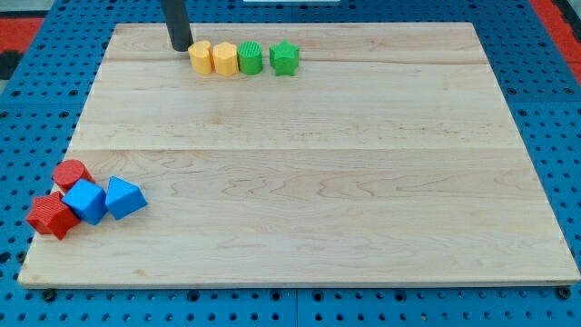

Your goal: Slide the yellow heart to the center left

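Note:
Two yellow blocks sit side by side near the view's top. The left one looks like the yellow heart, the right one like a yellow hexagon. A green cylinder touches the right yellow block, and a green star stands just right of it. My tip is just left of the left yellow block, close to it or touching it.
At the view's bottom left sits a cluster: a red cylinder, a red star-like block, and two blue blocks. The wooden board lies on a blue pegboard surface.

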### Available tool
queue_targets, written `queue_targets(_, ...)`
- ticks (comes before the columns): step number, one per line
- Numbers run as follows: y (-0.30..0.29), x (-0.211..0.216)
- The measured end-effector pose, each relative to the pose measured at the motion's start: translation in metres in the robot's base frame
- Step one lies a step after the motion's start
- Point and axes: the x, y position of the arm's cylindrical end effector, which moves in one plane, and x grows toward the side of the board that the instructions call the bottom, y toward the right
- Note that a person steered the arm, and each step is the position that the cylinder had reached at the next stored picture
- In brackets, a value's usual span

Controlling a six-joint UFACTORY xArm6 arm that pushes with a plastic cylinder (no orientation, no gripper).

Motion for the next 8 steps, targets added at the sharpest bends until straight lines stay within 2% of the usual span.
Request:
queue_targets(1, 0.002, 0.012)
queue_targets(3, 0.054, -0.014)
queue_targets(4, 0.068, -0.001)
queue_targets(5, 0.052, 0.021)
queue_targets(8, -0.02, 0.051)
